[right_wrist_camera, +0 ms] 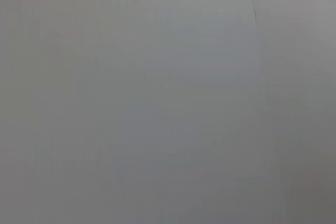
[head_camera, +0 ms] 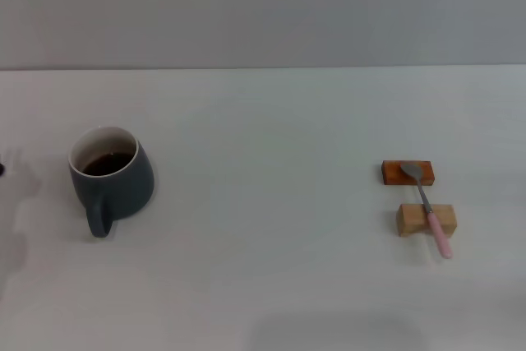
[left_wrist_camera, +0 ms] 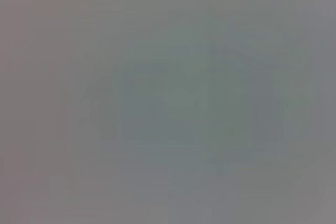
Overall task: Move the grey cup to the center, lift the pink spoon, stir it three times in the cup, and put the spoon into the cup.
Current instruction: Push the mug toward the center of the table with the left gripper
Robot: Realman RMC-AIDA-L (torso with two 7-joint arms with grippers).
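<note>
Filling both wrist views, featureless grey blur.

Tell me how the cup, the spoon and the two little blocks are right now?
grey cup: upright on the table's left, dark liquid inside, handle toward the camera.
pink spoon: lying across both blocks, untouched.
orange-brown block: flat, under the spoon's bowl.
wooden block: under the pink handle.
</note>
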